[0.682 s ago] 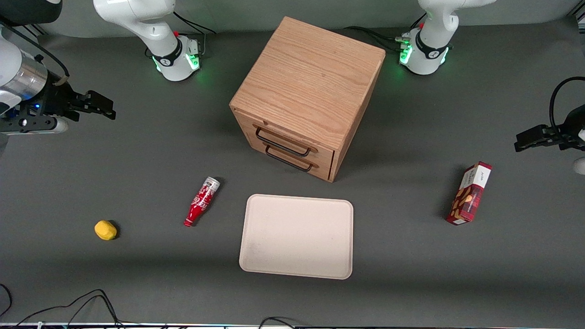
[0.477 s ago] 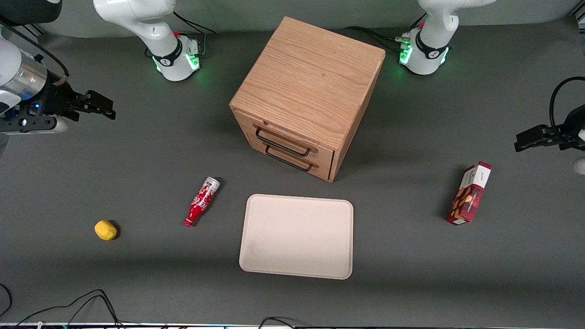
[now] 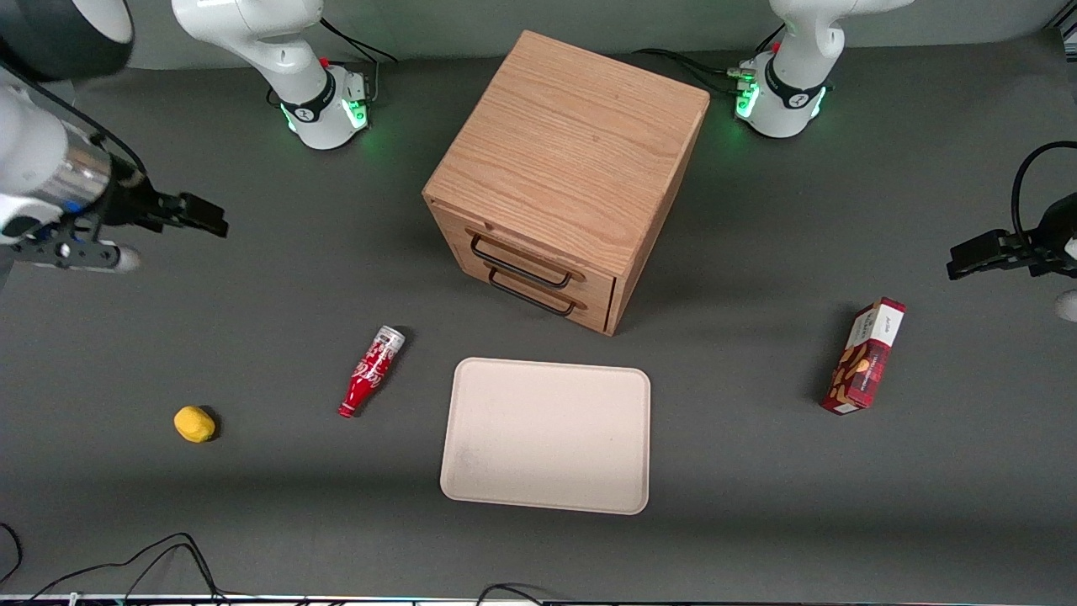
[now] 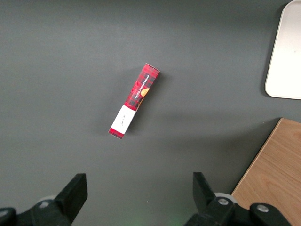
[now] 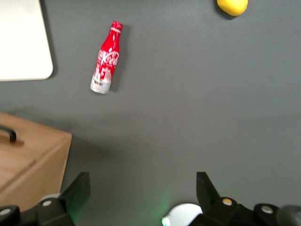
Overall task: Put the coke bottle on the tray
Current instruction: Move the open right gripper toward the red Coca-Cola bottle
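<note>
Front view
Gripper: the right arm's black two-finger gripper (image 3: 206, 216) hangs above bare table at the working arm's end, well apart from every object; its finger spacing cannot be told from this side-on angle.
Coke bottle: the small slim red coke bottle with white script and silver base (image 3: 371, 371) lies on its side on the dark grey table (image 3: 757, 522), just beside the tray but not touching it, neck pointing toward the camera.
Tray: the large flat cream-beige rectangular tray with rounded corners (image 3: 547, 435) lies in front of the drawers of the light oak wooden cabinet (image 3: 568, 172).
Lemon: a small yellow lemon-shaped object (image 3: 193, 423) lies near the bottle, farther toward the working arm's end.
Snack box: a red rectangular snack box (image 3: 864, 356) lies toward the parked arm's end.

Right wrist view
Gripper: its two black fingers (image 5: 77, 193) stand spread wide apart, holding nothing.
Coke bottle: the bottle (image 5: 105, 58) lies between the tray corner (image 5: 23, 42) and the yellow object (image 5: 232, 6), apart from both.
Cabinet: a wooden corner (image 5: 28, 160) shows.

Left wrist view
Snack box: the box (image 4: 135, 100) lies flat on the table, well apart from the tray's edge (image 4: 286, 56).
</note>
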Motion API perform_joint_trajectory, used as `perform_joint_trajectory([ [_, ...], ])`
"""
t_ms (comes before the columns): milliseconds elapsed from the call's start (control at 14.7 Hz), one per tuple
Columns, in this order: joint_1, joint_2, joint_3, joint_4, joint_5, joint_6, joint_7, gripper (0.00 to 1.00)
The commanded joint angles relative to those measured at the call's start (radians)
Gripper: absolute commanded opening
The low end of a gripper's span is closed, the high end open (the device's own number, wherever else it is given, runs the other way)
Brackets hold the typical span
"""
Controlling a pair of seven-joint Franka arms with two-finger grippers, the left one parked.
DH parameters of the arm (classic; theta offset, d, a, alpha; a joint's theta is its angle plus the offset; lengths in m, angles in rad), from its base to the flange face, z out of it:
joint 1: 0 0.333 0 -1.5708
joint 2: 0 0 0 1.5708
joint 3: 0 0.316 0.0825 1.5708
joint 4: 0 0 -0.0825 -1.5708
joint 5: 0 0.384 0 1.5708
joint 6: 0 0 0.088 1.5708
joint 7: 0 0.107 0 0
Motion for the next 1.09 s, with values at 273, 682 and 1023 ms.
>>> perform_joint_trajectory([
  [273,0.009,0.157,0.087,-0.135,0.017,0.333,0.170,1.00],
  [682,0.030,0.352,0.139,-0.197,-0.043,0.653,0.420,1.00],
  [1023,0.030,0.504,0.139,-0.198,-0.133,0.829,0.585,1.00],
])
